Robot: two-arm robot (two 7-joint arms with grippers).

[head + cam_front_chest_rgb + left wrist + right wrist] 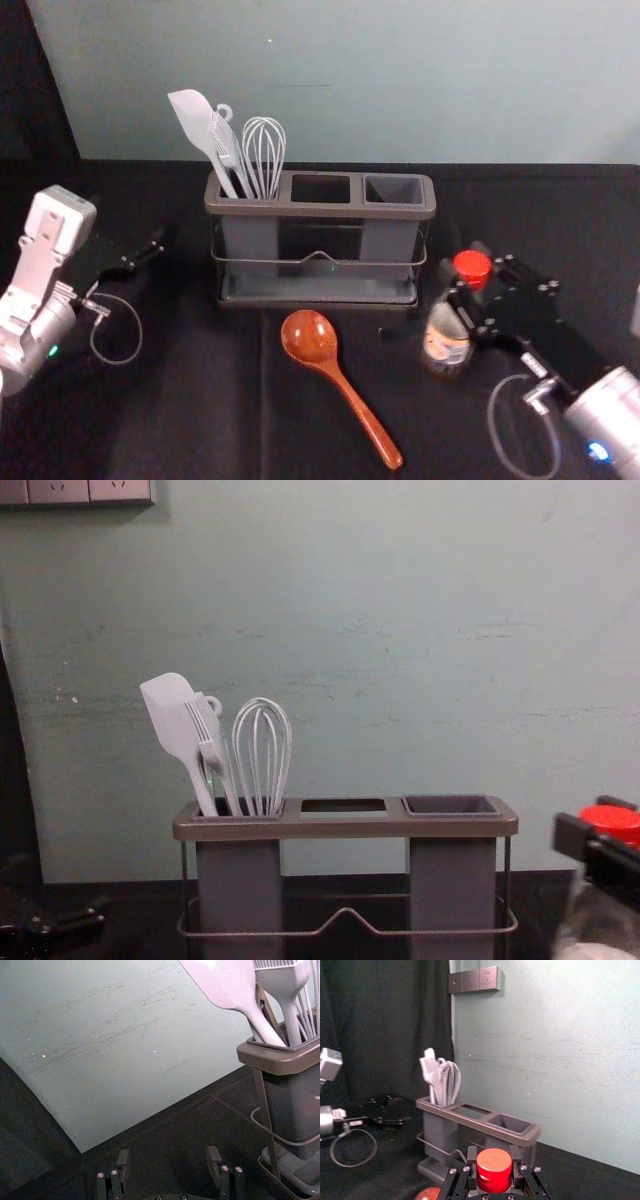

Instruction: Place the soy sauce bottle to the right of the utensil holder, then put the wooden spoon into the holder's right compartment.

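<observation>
right end effector, lower right of head view, is closed on leaning soy sauce bottle; early release could tip it. left end effector, mid-left, wide open, empty.

Silver casing, looped grey cables
Left edge: left arm, green light. Lower right: right arm, blue light; right gripper black, silver-screwed.
</observation>
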